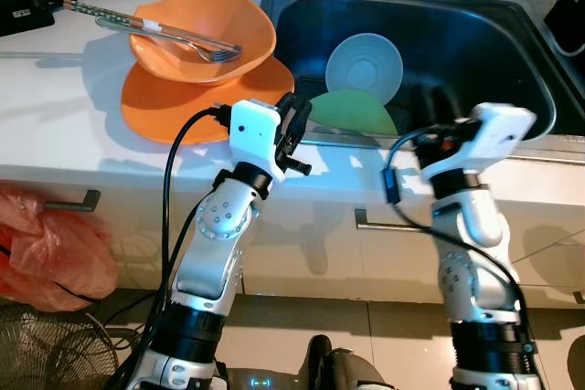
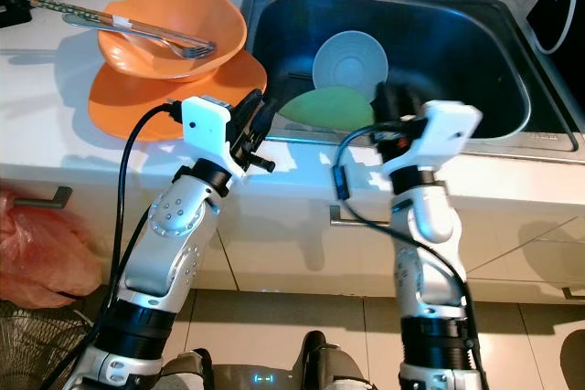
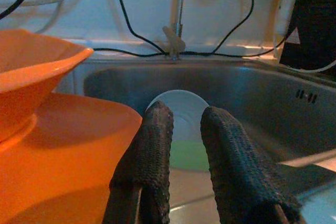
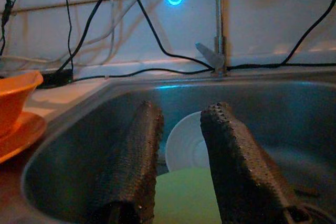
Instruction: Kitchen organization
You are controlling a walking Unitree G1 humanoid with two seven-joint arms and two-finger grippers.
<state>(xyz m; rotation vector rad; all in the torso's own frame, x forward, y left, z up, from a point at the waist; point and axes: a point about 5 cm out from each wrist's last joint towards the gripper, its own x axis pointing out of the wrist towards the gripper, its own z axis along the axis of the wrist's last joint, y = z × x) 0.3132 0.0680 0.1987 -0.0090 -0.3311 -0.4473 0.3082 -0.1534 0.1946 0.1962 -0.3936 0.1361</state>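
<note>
My head cameras look down from above on the worktop [image 1: 55, 125] and sink [image 1: 512, 20], both eyes sharing one scene, slightly offset sideways. My left wrist camera sits low at the sink's front edge, facing the back wall and tap [image 3: 176, 35]. My right wrist camera looks closely into the basin, sharing that tap [image 4: 215, 51] and the white bowl [image 4: 184, 142].

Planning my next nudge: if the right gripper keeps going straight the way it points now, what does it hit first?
Probably the back wall or tap behind the sink, passing above the green plate and the white bowl; the right gripper is open. Depth is uncertain.
</note>
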